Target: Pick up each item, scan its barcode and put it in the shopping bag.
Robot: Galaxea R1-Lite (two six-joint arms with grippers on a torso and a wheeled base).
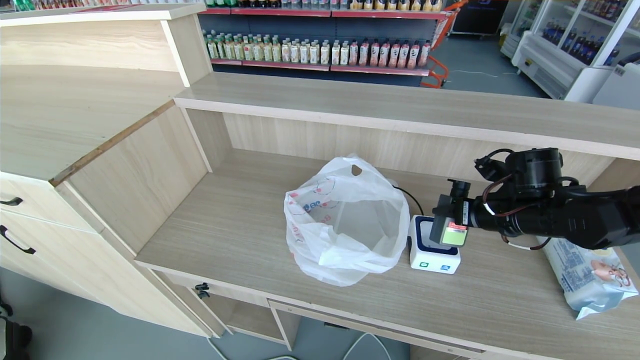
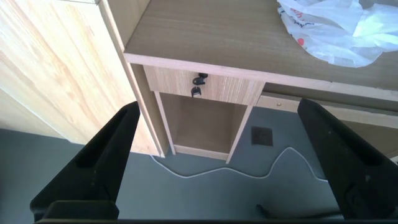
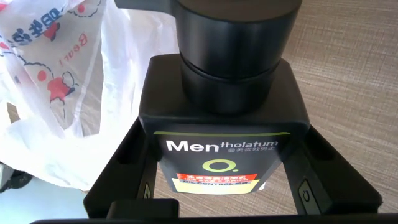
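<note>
A wooden counter (image 1: 225, 240) is seen, backed by a raised ledge (image 1: 350, 100). A cabinet (image 1: 75, 125) fitted with black handles (image 1: 17, 242) is set at its left. Under the counter's front edge, a key (image 2: 199, 85) is hung in the lock of a drawer (image 2: 233, 88). A pale cable (image 2: 217, 171) is laid across the grey floor (image 2: 205, 196). Behind the ledge, shelves (image 1: 280, 64) are lined with bottles (image 1: 300, 51), and glass-fronted coolers (image 1: 555, 65) are placed at the far right.
</note>
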